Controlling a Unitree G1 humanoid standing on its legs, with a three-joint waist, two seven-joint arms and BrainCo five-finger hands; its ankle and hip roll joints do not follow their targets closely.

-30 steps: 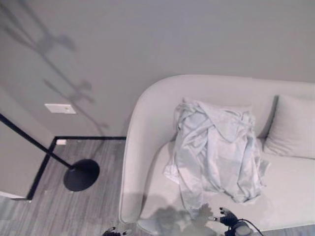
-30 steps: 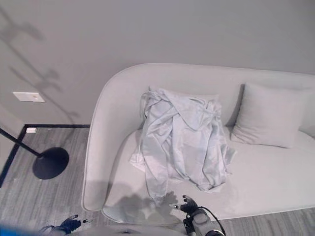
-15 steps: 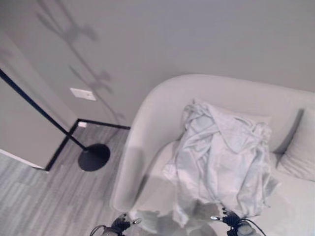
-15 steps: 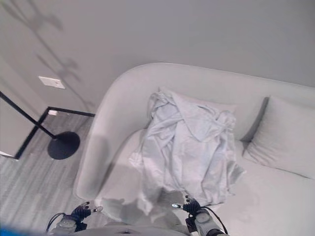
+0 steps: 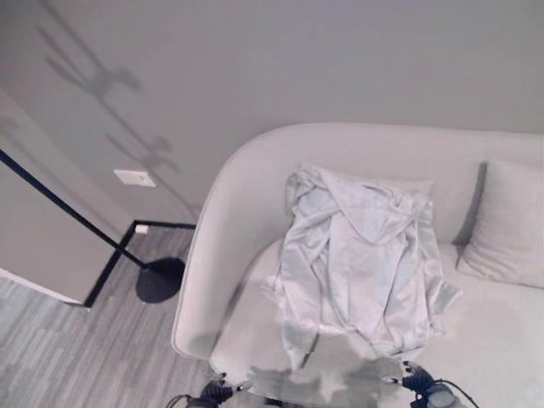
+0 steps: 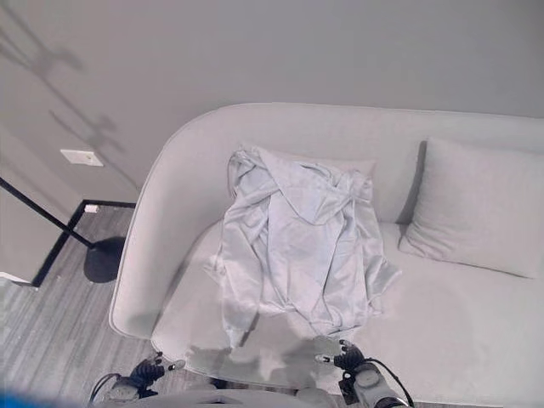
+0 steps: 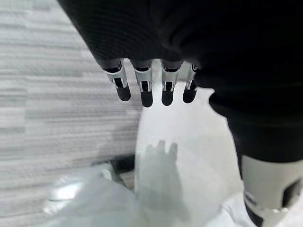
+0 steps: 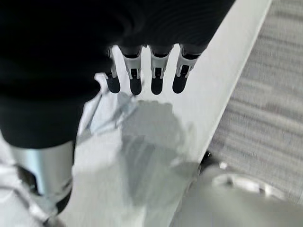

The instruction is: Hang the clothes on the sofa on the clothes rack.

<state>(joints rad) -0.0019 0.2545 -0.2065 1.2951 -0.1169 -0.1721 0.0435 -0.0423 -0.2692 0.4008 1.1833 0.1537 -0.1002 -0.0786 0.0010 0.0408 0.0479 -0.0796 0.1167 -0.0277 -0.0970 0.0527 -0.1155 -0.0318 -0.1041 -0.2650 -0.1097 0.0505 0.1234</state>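
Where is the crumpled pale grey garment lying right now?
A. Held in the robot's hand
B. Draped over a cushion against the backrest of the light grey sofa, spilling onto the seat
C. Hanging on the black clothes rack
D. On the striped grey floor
B: the crumpled pale grey garment lies over a cushion against the backrest of the light grey sofa and runs down onto the seat, with both hands low at the seat's front edge, holding nothing.

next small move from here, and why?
Probably reach both arms forward and up toward the garment. It lies untouched, draped over the sofa backrest and seat. The left robot hand and right robot hand hang low at the seat's front edge, fingers straight and holding nothing, short of the cloth's lower hem. The clothes rack stands to the left, for later.
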